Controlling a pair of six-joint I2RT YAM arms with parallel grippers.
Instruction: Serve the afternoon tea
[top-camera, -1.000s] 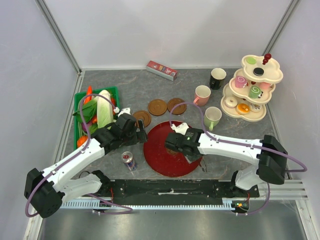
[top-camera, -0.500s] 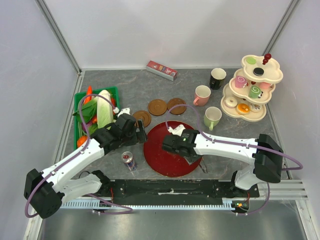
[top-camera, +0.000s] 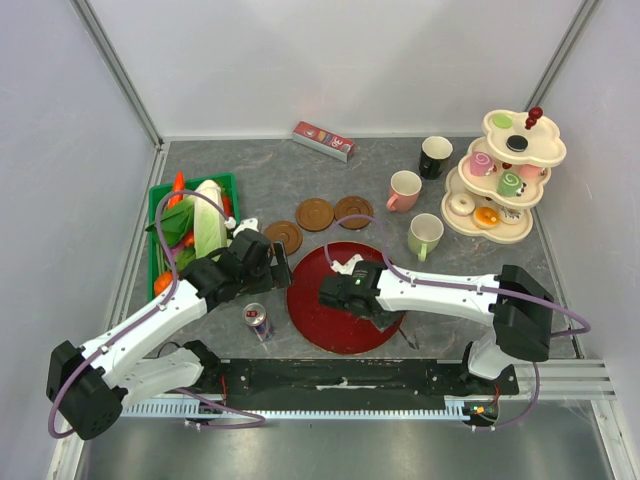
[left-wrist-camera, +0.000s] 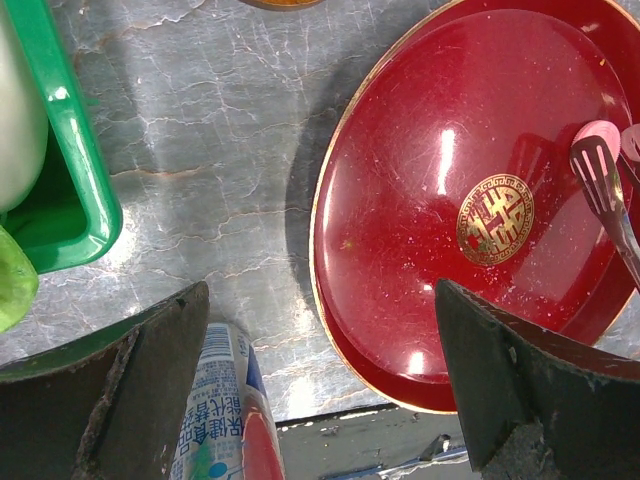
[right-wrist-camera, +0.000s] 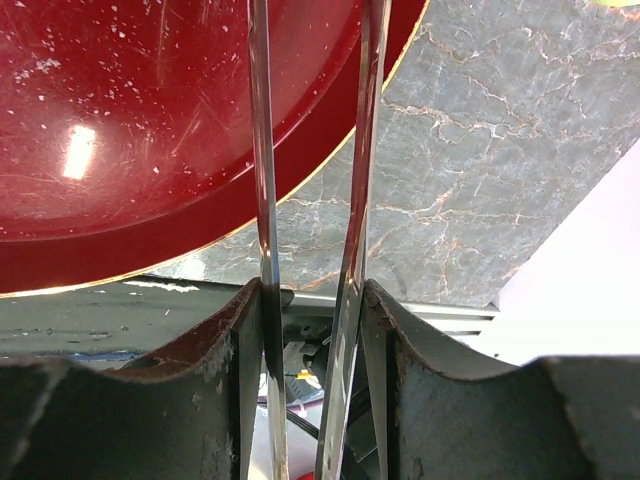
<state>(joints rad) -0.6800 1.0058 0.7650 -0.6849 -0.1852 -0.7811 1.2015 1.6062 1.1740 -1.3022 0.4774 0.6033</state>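
The cream three-tier stand (top-camera: 523, 232) at the back right holds several toy pastries, such as a pink swirl roll (top-camera: 482, 163) and an orange donut (top-camera: 487, 216). Black mug (top-camera: 435, 156), pink mug (top-camera: 404, 190) and pale green mug (top-camera: 425, 236) stand left of it. Three brown saucers (top-camera: 315, 213) lie behind the red plate (top-camera: 320, 322). My right gripper (top-camera: 372, 310) (right-wrist-camera: 312, 295) is shut on metal tongs (right-wrist-camera: 262, 150) over the plate; their pink tips show in the left wrist view (left-wrist-camera: 597, 165). My left gripper (top-camera: 275, 265) (left-wrist-camera: 318, 300) is open and empty, above the plate's left edge (left-wrist-camera: 330, 300).
A small drink can (top-camera: 259, 320) (left-wrist-camera: 225, 410) stands just left of the plate, under my left gripper. A green crate of vegetables (top-camera: 160, 205) sits at the left. A red box (top-camera: 323, 140) lies at the back. The black rail (top-camera: 350, 380) runs along the near edge.
My right arm has moved slightly left over the red plate with the tongs in it. The left arm has barely moved.
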